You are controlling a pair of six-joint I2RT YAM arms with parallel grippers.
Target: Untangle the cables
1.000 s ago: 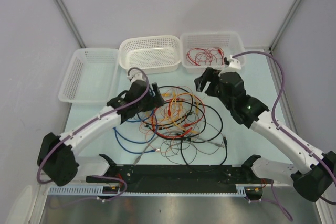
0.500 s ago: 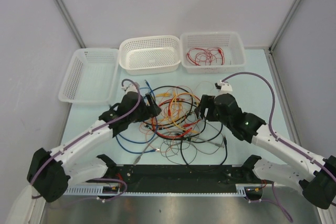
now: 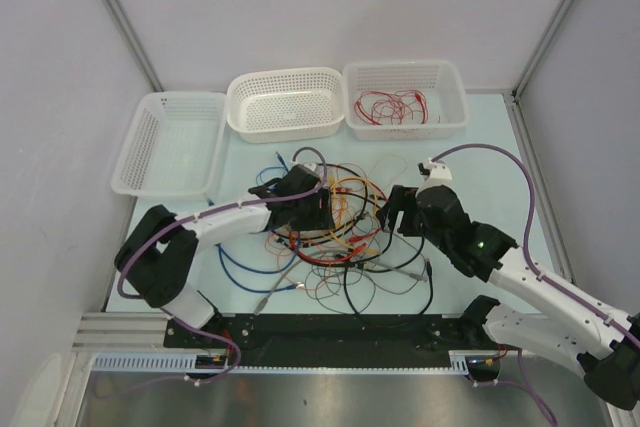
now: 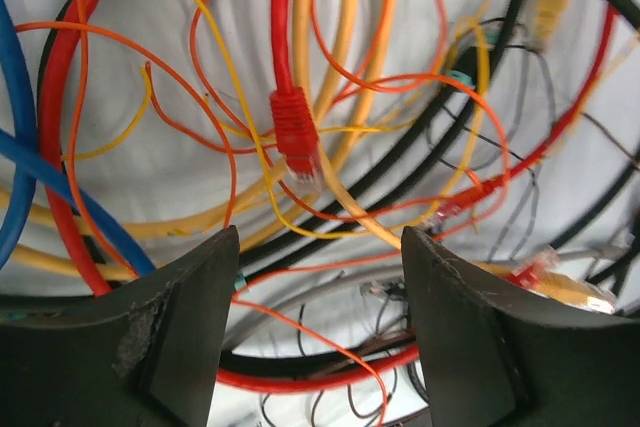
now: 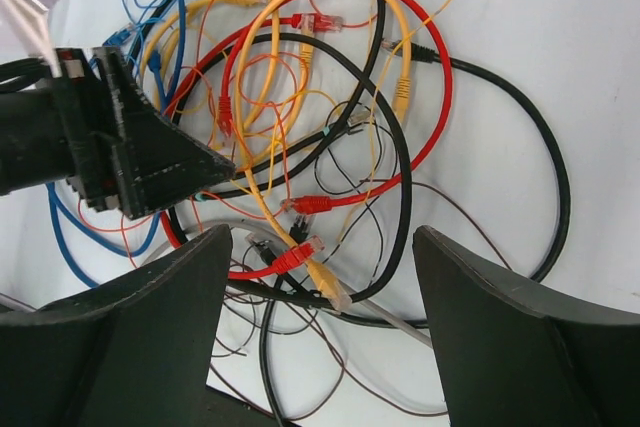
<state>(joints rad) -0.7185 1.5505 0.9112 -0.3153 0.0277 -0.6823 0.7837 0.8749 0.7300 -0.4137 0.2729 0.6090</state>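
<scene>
Top external view gives me the cables (image 3: 340, 232) as one loose heap in the middle of the desk (image 3: 480, 162), between the two arms. Red, orange-yellow, black and grey loops cross over each other. A blue cable (image 3: 232, 269) trails off the heap's left side and a black cable (image 3: 432, 297) swings out to the near right.

At the far edge of the desk, the right basket (image 3: 400, 65) holds a red wire bundle (image 3: 390, 107) well apart from the heap. I see no cable in the middle basket (image 3: 285, 74) or the left basket (image 3: 128, 147). My reading is that one lot is sorted and nearly everything else is left to do, since the heap is knotted through its whole width.

The left end effector (image 3: 308, 205) is down at the heap's left side. In the left wrist view its jaws stand fairly wide, with a red plug (image 4: 296, 137) and orange-yellow strands lying just beyond the tips. Nothing is pinched between them that I can see.

The right end effector (image 3: 393, 209) hovers at the heap's right edge. The right wrist view shows it wide and holding nothing, looking down over the red and black loops.

I judge the step in hand to be picking one strand to draw out, and the red plug looks like the nearest candidate for the left arm.
</scene>
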